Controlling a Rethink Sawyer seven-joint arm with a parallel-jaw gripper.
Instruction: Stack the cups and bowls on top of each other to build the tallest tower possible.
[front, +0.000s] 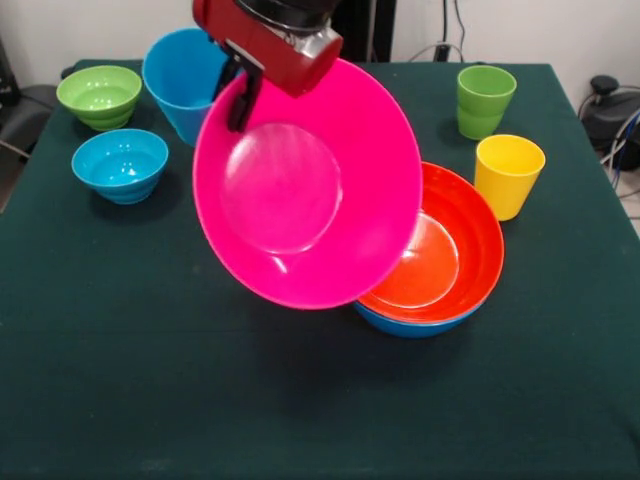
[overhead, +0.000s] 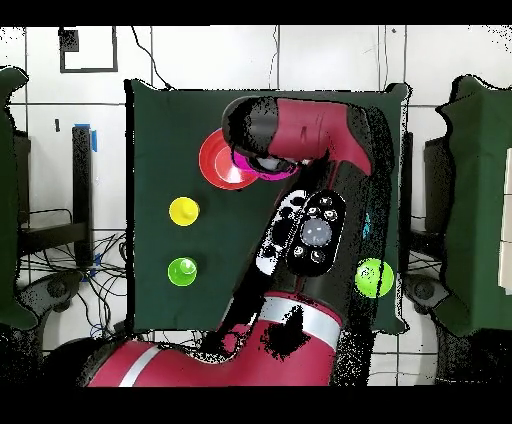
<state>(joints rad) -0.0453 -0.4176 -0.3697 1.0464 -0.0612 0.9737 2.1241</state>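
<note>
Pink bowl (front: 305, 190) held tilted in the air, beside the orange bowl (front: 445, 255).

My hand (front: 238, 95) pinches the pink bowl's upper rim, black fingers closed on it. It looks light, stiff and glossy, so likely slippery; the thin rim is the only hold. The orange bowl sits nested in a blue bowl (front: 405, 324) on the table (front: 150, 380); the green and yellow cups and the small bowls stand apart.
</note>
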